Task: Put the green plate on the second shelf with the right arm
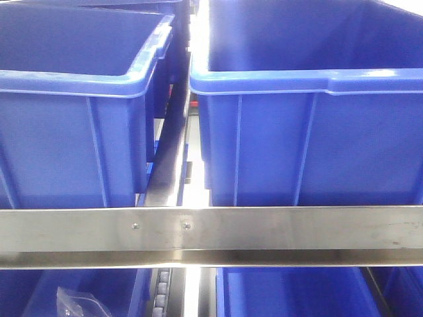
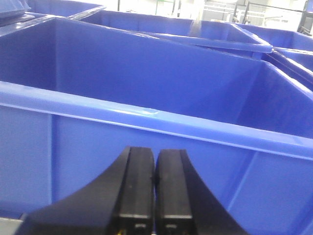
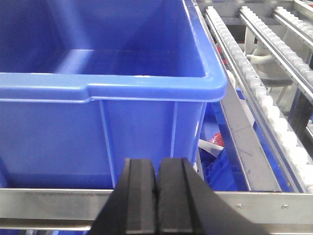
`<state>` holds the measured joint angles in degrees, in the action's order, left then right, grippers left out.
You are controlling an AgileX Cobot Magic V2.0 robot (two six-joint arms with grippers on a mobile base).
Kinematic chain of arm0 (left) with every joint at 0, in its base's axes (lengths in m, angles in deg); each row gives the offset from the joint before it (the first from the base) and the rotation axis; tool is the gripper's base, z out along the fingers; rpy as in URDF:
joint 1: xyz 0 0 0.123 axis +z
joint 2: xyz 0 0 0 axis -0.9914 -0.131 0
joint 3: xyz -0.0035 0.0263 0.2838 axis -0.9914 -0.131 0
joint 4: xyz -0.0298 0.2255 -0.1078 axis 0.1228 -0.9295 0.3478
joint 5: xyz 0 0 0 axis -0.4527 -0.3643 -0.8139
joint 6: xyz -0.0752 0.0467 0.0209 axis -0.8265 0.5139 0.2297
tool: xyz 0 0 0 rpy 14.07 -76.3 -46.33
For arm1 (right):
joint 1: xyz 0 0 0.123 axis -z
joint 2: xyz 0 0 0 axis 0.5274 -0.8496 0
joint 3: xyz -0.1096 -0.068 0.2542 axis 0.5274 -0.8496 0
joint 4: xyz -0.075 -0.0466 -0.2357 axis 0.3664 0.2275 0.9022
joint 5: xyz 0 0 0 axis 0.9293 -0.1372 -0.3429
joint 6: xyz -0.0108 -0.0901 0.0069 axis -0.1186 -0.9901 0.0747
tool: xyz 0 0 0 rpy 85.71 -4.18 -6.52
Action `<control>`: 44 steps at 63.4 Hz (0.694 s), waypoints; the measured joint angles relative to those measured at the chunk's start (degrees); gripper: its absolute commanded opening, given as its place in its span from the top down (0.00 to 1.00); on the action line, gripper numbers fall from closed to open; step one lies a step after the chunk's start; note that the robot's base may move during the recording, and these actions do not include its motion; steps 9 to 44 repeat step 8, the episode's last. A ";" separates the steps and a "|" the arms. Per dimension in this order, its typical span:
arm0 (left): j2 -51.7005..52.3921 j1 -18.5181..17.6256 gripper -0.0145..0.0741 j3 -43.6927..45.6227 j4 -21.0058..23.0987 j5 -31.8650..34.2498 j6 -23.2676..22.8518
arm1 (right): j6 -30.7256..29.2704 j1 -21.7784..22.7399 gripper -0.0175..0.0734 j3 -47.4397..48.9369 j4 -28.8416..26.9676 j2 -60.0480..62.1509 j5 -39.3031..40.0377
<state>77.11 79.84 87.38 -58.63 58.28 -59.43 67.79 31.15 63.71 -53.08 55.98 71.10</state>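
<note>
Across the front view, two blue plastic bins sit side by side on a rack shelf: the left bin point(image 1: 73, 125) and the right bin point(image 1: 310, 119), parted by a narrow gap with a dark rail point(image 1: 168, 152) running back between them. A brushed steel crossbar point(image 1: 264, 231) spans the frame just below their bases, with two small screws near its left-centre. Under the bar, more blue bins show on the lower level, and a clear plastic bag point(image 1: 76, 302) lies in the lower left one.

From the left wrist, the left gripper point(image 2: 155, 196) hangs just in front of a blue bin wall point(image 2: 146, 147); its black jaws are pressed together with only a thin seam between them, clenched on nothing. Further blue bins stand behind.

From the right wrist, the right gripper point(image 3: 156, 200) is likewise closed, its jaws meeting along a hairline seam and holding nothing. It sits over a steel front rail point(image 3: 254, 205), close before a deep blue bin point(image 3: 98, 88) whose visible interior holds nothing. To the right run roller tracks point(image 3: 259, 83) of white wheels, and below them, in a lower bin, lies something red and white, too small to identify.

The green plate appears in none of the three views, so its place cannot be told.
</note>
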 measured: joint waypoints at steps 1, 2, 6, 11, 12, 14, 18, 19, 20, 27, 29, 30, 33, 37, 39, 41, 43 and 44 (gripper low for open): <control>0.00 -0.12 0.69 0.00 0.00 0.00 0.00 | 0.00 0.00 0.74 0.00 0.00 0.00 0.00; 0.00 -0.30 0.69 0.00 0.00 0.00 0.00 | 0.00 0.00 0.74 0.00 0.00 0.00 0.00; 0.00 -1.03 0.69 0.00 0.00 0.00 0.00 | 0.00 0.00 0.74 0.00 0.00 0.00 0.00; 0.00 -1.54 0.69 0.00 0.00 0.00 0.00 | 0.00 0.00 0.74 0.00 0.00 0.00 0.00; 0.00 -1.54 0.69 0.00 0.00 0.00 0.00 | 0.00 0.00 0.74 0.00 0.00 0.00 0.00; 0.00 -1.54 0.69 0.00 0.00 0.00 0.00 | 0.00 0.00 0.74 0.00 0.00 0.00 0.00; 0.00 -1.54 0.69 0.00 0.00 0.00 0.00 | 0.00 0.00 0.74 0.00 0.00 0.00 0.00; 0.00 -1.54 0.69 0.00 0.00 0.00 0.00 | 0.00 0.00 0.74 0.00 0.00 0.00 0.00; 0.00 -1.54 0.69 0.00 0.00 0.00 0.00 | 0.00 0.00 0.74 0.00 0.00 0.00 0.00; 0.00 -1.54 0.69 0.00 0.00 0.00 0.00 | 0.00 0.00 0.74 0.00 0.00 0.00 0.00; 0.00 -1.54 0.69 0.00 0.00 0.00 0.00 | 0.00 0.00 0.74 0.00 0.00 0.00 0.00; 0.00 -1.54 0.69 0.00 0.00 0.00 0.00 | 0.00 0.00 0.74 0.00 0.00 0.00 0.00; 0.00 -1.54 0.69 0.00 0.00 0.00 0.00 | 0.00 0.00 0.74 0.00 0.00 0.00 0.00; 0.00 -1.54 0.69 0.00 0.00 0.00 0.00 | 0.00 0.00 0.74 0.00 0.00 0.00 0.00; 0.00 -1.54 0.69 0.00 0.00 0.00 0.00 | 0.00 0.00 0.74 0.00 0.00 0.00 0.00; 0.00 -1.54 0.69 0.00 0.00 0.00 0.00 | 0.00 0.00 0.74 0.00 0.00 0.00 0.00; 0.00 -1.54 0.69 0.00 0.00 0.00 0.00 | 0.00 0.00 0.74 0.00 0.00 0.00 0.00; 0.00 -1.54 0.69 0.00 0.00 0.00 0.00 | 0.00 0.00 0.74 0.00 0.00 0.00 0.00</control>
